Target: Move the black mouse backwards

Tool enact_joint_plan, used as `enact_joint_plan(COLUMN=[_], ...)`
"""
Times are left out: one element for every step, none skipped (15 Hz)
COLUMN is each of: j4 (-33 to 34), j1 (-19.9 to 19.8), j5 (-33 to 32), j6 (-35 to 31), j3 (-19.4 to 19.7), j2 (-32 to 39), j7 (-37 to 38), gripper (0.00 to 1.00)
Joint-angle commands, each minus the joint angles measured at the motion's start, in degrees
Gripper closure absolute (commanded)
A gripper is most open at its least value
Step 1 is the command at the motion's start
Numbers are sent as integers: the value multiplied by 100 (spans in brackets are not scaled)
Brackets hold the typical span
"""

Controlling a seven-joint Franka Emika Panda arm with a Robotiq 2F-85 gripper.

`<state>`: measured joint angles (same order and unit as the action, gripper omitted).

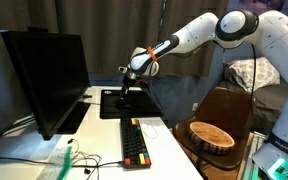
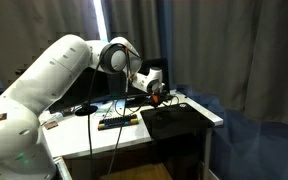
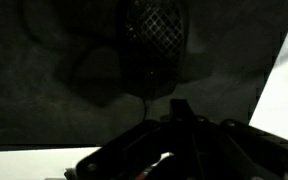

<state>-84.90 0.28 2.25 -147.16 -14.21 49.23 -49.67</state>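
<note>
— Mouse [image 3: 149, 40]: how is it looking from the wrist?
— It is showing as a small black rounded oval, and a fine mesh of tiny holes on its top is catching pale light. It is lying on the mouse pad [image 3: 44, 70], a flat, matte black sheet, in the upper middle of my wrist view.
— And your gripper [image 1: 127, 90]?
— It is hovering low over the pad in both exterior views, close to the mouse. My fingers are sitting in deep shadow, but they are closed.
— Anything else?
— A long black keyboard [image 1: 135, 142] with red and yellow keys is lying on the smooth white table [image 1: 104, 135], just beside the pad.
</note>
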Motion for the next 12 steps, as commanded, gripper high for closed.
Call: enact_joint_plan(j4=[217,252,267,288,310,346,375,400,416,433,455,480], j1=[28,38,40,35,22,22,26,34,35,40,43,47], j5=[-94,-122,-141,-145,-138,-143,-151,-159,-161,-166,-167,-171], j6=[-372,-470,-554,-617,-670,-700,-716,-706,-700,-681,-667,-659], j3=[-28,-17,-7,-12,-31,-36,-37,-32,-35,-31,-29,-24], j2=[250,300,335,373,406,441,475,502,519,535,555,576], j7=[113,118,131,137,137,141,145,153,152,156,159,163], gripper=[100,100,100,100,100,100,100,100,100,100,100,100])
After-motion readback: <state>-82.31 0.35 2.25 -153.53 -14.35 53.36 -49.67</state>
